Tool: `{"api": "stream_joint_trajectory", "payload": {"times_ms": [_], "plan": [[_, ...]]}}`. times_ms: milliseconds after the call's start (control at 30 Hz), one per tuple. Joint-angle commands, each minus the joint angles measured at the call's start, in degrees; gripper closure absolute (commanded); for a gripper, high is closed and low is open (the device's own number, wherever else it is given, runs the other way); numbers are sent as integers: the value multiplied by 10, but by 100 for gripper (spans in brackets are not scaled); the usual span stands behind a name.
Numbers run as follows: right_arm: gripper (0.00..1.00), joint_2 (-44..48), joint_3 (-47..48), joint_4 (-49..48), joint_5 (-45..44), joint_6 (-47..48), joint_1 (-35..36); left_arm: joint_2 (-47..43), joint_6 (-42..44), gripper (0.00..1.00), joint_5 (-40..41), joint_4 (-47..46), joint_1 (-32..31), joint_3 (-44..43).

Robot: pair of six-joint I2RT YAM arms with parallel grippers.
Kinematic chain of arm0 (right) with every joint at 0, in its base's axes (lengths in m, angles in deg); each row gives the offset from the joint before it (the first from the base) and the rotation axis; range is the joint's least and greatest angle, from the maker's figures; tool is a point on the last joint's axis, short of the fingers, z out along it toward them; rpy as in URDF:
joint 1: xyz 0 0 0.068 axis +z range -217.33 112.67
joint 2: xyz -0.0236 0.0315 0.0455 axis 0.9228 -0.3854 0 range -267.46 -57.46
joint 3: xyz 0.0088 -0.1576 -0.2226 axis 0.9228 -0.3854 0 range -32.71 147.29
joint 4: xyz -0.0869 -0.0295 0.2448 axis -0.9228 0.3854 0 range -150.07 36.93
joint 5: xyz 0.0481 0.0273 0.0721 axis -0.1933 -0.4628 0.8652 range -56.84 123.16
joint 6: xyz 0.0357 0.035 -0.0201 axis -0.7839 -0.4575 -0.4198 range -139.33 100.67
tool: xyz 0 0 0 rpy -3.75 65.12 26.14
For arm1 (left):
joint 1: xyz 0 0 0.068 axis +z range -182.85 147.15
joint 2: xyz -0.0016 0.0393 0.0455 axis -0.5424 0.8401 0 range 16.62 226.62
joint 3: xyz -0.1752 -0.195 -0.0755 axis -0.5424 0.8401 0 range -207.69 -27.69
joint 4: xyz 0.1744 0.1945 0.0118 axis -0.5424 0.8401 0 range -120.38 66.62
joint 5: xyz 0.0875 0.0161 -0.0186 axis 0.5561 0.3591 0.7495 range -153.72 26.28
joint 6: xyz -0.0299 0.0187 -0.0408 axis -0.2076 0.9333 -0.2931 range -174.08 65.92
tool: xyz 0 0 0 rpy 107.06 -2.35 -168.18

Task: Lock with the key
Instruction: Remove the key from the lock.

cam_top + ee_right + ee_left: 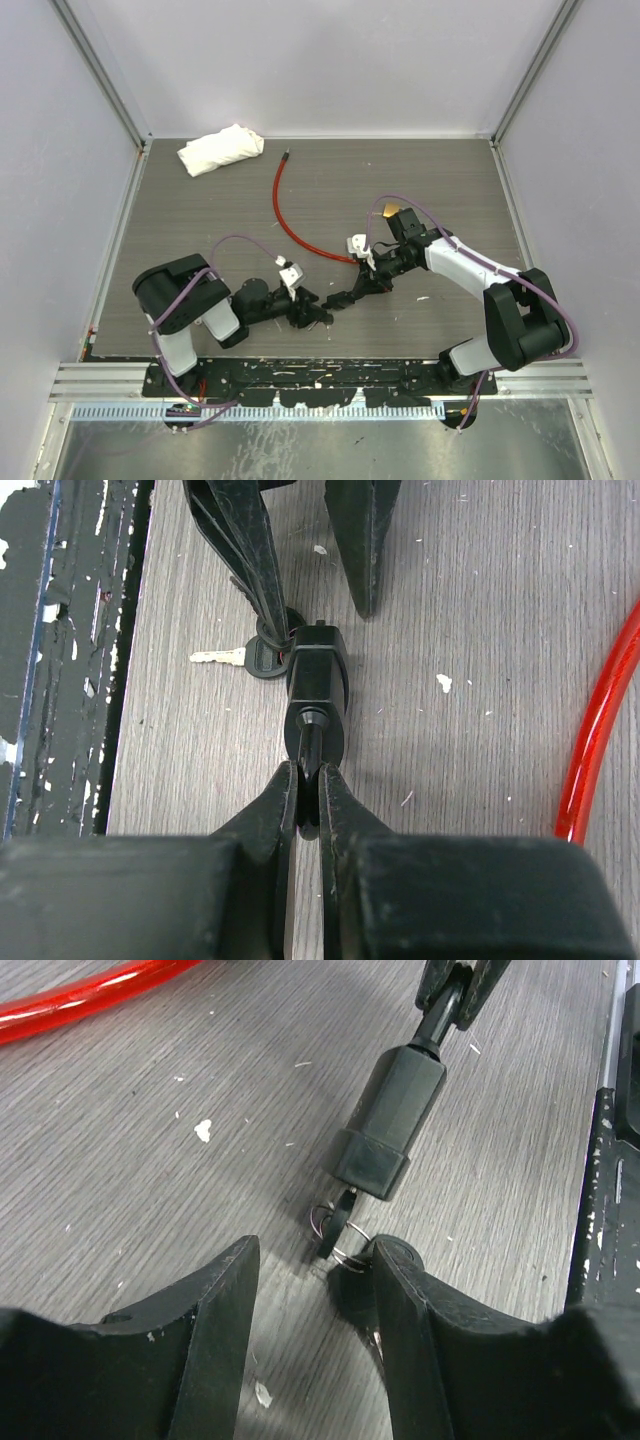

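The black lock body [390, 1120] is held up above the grey table, also seen in the top view [337, 302] and the right wrist view [318, 672]. A black-headed key [336, 1228] sits in its near end, with a wire ring [352, 1252] and a spare silver key [218, 657] hanging from it. My left gripper [315, 1260] is open, its fingertips just short of the key head; the right finger [400, 1310] touches the ring. My right gripper [310, 772] is shut on the lock's thin black stem [311, 742] at the opposite end. The red cable [285, 215] curves away behind.
A white cloth [220, 149] lies at the back left. The red cable also shows in the left wrist view [80, 1005] and the right wrist view [600, 730]. A black metal rail [600, 1220] runs along the table's near edge, close to both grippers.
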Motion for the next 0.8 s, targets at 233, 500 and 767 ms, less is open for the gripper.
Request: {"api": "stream_joint_trajectory", "payload": {"times_ms": [233, 500, 767], "plan": [[99, 24, 26, -6, 46, 10, -2, 43, -14, 74, -25, -14, 2, -51], [99, 21, 31, -6, 36, 6, -6, 47, 14, 100, -57, -38, 2, -36], [99, 31, 46, -10, 16, -20, -58, 46, 38, 100, -66, -49, 38, 6]]}}
